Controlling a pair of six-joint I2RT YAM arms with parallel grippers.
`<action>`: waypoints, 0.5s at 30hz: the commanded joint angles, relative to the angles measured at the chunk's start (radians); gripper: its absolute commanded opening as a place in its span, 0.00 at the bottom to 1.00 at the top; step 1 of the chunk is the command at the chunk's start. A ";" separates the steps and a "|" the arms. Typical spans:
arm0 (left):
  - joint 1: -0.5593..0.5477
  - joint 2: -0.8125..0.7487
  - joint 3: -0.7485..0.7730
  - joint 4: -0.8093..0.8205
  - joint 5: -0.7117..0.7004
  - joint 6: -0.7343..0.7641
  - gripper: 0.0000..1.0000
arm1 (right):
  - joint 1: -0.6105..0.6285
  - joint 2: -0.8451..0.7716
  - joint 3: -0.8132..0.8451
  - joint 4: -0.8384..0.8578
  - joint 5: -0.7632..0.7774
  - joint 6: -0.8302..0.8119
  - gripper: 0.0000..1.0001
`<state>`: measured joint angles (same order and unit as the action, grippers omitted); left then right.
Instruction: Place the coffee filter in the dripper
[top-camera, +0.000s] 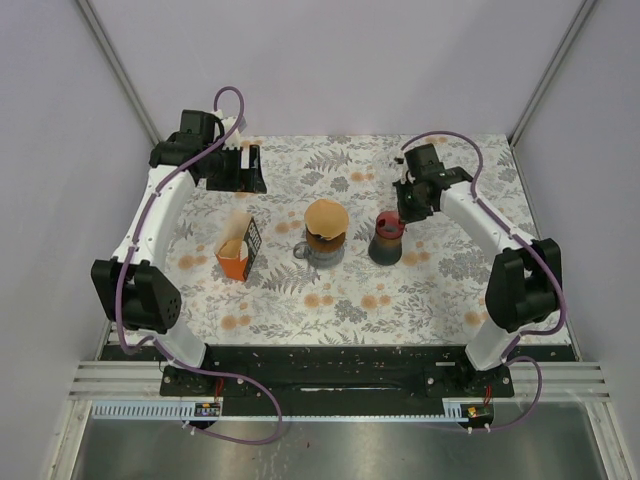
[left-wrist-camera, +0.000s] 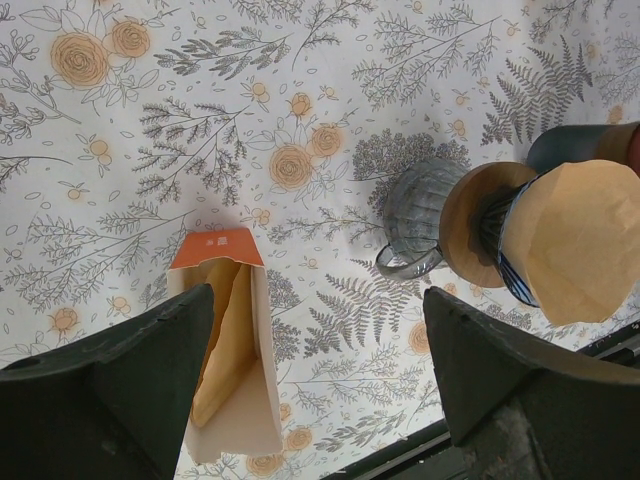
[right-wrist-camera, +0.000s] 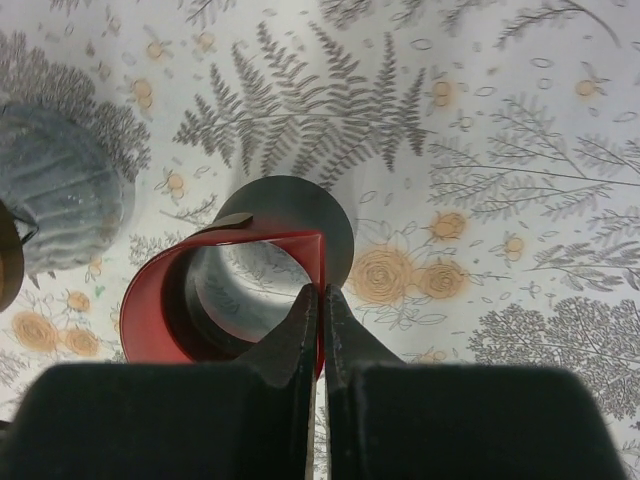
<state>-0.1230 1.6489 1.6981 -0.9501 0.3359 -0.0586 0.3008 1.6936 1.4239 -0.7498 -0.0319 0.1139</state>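
Our left claw (left-wrist-camera: 318, 305) hangs released. The coffee filter (left-wrist-camera: 580, 250) sits in the dripper (left-wrist-camera: 505, 250) off to its right, and the filter box (left-wrist-camera: 235, 340) lies by its left finger. Our right claw (right-wrist-camera: 321, 295) is clenched at the red cup (right-wrist-camera: 160, 310) rim.

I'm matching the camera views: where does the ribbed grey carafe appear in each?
Top external: carafe mid-picture, under the brown filter.
Left wrist: carafe right of centre, left of the filter.
Right wrist: carafe at the left edge.
Shared landmark: red cup beside it.
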 joint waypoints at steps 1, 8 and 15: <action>0.005 -0.057 -0.006 0.028 0.015 0.014 0.89 | 0.067 -0.045 -0.019 0.066 -0.008 -0.098 0.00; 0.005 -0.063 -0.014 0.031 0.015 0.017 0.89 | 0.075 -0.041 -0.060 0.110 -0.031 -0.184 0.00; 0.005 -0.060 -0.012 0.030 0.012 0.022 0.89 | 0.075 -0.057 -0.023 0.107 -0.083 -0.201 0.44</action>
<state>-0.1230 1.6249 1.6913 -0.9493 0.3359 -0.0517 0.3767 1.6871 1.3701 -0.6746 -0.0704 -0.0532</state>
